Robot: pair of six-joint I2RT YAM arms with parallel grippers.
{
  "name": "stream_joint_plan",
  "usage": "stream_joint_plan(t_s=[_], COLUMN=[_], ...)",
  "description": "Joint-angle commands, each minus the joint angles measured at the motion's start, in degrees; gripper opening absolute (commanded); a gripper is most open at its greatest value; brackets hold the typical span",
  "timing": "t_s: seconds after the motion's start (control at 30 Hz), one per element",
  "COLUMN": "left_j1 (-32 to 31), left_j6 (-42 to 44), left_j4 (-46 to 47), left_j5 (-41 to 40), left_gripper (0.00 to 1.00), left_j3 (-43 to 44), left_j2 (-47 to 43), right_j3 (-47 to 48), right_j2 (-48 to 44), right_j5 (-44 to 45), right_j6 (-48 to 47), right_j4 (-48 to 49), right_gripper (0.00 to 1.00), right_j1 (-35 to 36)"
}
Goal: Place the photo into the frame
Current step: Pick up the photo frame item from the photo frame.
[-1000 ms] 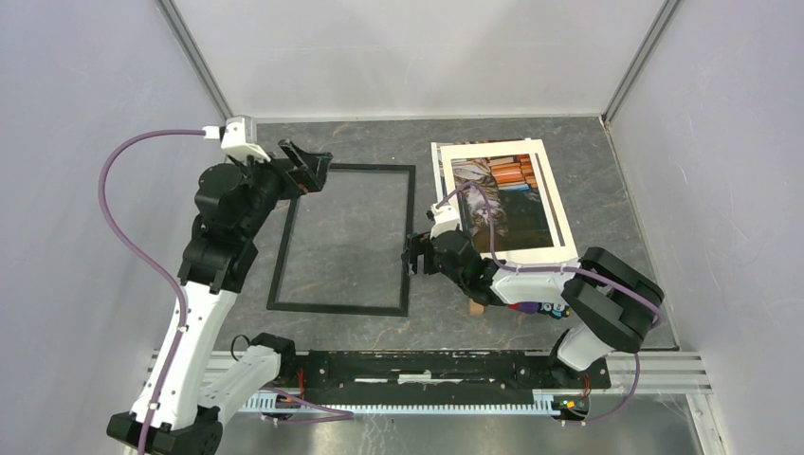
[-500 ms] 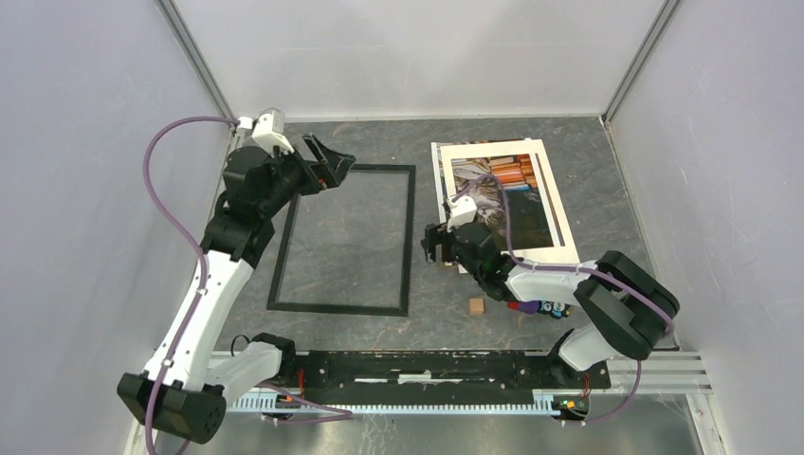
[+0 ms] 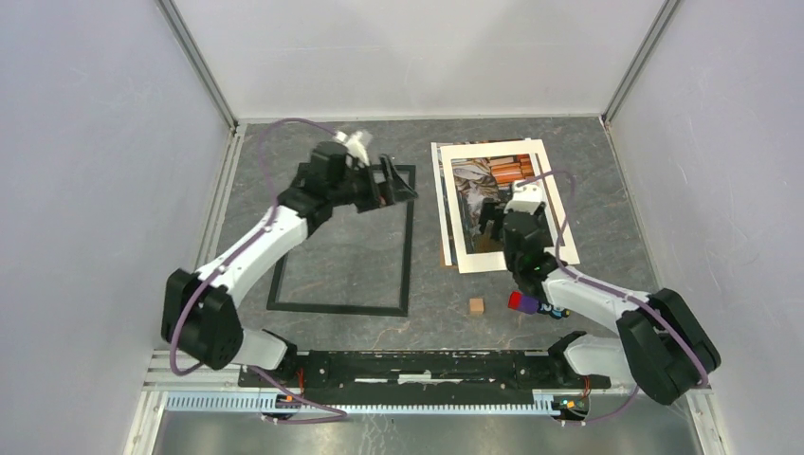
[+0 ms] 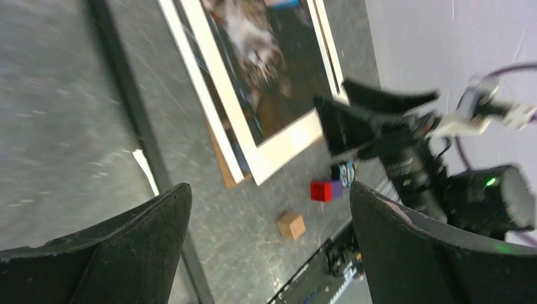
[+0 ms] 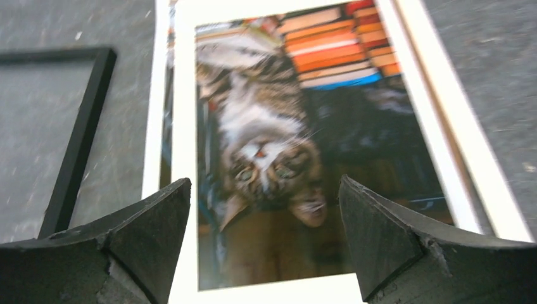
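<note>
Flat on the left of the grey worktop [image 3: 588, 171], the black frame [image 3: 337, 308]. Over its far right corner, left pincer [image 3: 396, 185] gaping wide, empty. Far on the right, the cat photo [image 5: 266, 145] under a white mat [image 5: 183, 95]; above it, right pincer [image 5: 264, 182] spread open, gripping nothing.

Left claw [image 3: 402, 184] above frame [image 3: 410, 258], right claw [image 3: 491, 214] above photo [image 3: 471, 182].

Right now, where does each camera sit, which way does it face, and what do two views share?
Top external: above, behind the bases, looking down on the table; both arms show.
Left wrist: over the frame, facing the photo and right gripper; left gripper open below.
Right wrist: above the photo, looking down; own open fingers below.
Both wrist views share photo and frame.
</note>
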Motion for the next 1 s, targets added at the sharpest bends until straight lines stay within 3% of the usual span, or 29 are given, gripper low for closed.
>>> stream_joint_plan(t_s=[0.0,0.2,0.4,0.6,0.97], left_j1=[-9.1,-16.1,-20.7,-23.4,-24.5], left_j6=[-6.4,-15.3,-16.5,-19.7,-21.9], left_j4=[5.9,19.1,20.8,23.7,25.7], left_j5=[1.7,-3.0,-9.2,-14.3,-12.9], left_gripper=[1.00,1.00,1.00,1.00,1.00], left_j3=[-2.1,-5.2,0.5,0.9,1.0], left_j2=[4.2,12.2,22.0,27.2,31.2], right_j3=[1.2,-2.4,-3.4,-2.9,-4.6], right_j2=[-4.6,-4.7,-1.1,6.5,7.8], right_j5=[-0.3,-13.8,-25.6,-40.5,-39.8], right_j6=[1.0,-2.5,-2.9,1.9,4.0], right_j4=[0.3,0.0,1.1,3.0,2.6], right_gripper=[0.92,0.92,0.91,0.78,0.75], right_j1=[-6.6,-16.0,-28.0,-39.2,-44.0])
